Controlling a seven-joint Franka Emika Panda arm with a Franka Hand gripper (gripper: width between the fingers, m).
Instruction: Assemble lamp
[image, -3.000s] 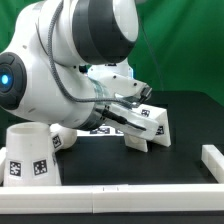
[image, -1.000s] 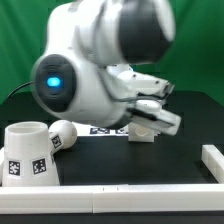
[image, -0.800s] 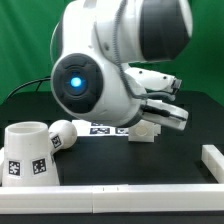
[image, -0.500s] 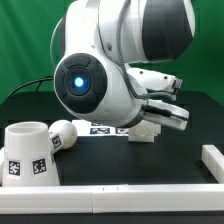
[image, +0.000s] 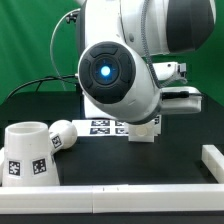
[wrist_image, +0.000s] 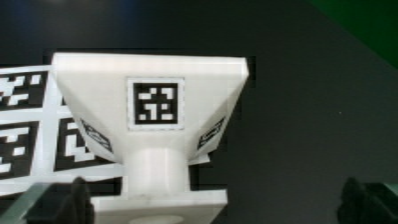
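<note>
Exterior view: the arm (image: 150, 30) fills the middle of the picture, and its joint with the round blue light (image: 107, 72) faces the camera. Three seconds ago that light sat at the exterior view's far left. It has since swung across to the centre while the arm rose and turned toward the exterior view's right.

The lamp base (image: 146, 130) rests on the black desk (image: 185, 130) below the arm, and only its lower part shows under the joint. It lies just beside the marker board (image: 100, 126). Three seconds ago the base sat tilted between the fingers. One second ago it was already down on this spot, and it has not shifted since.

The shade (image: 28, 155) stands upright at the exterior view's left. The bulb (image: 65, 135) lies just beside it with its round head away from the camera. Neither has moved through the frames. A white rail (image: 212, 160) lies near the desk's edge at the exterior view's right.

Wrist view: the camera looks down on the base (wrist_image: 157, 100), whose square tag faces up, with the marker board (wrist_image: 36, 120) next to it. The tool (wrist_image: 217, 205) is spread wide and grips nothing. Its dark fingers (wrist_image: 63, 203) stand on either side of the base's narrow end, one close to it and the other well apart.
</note>
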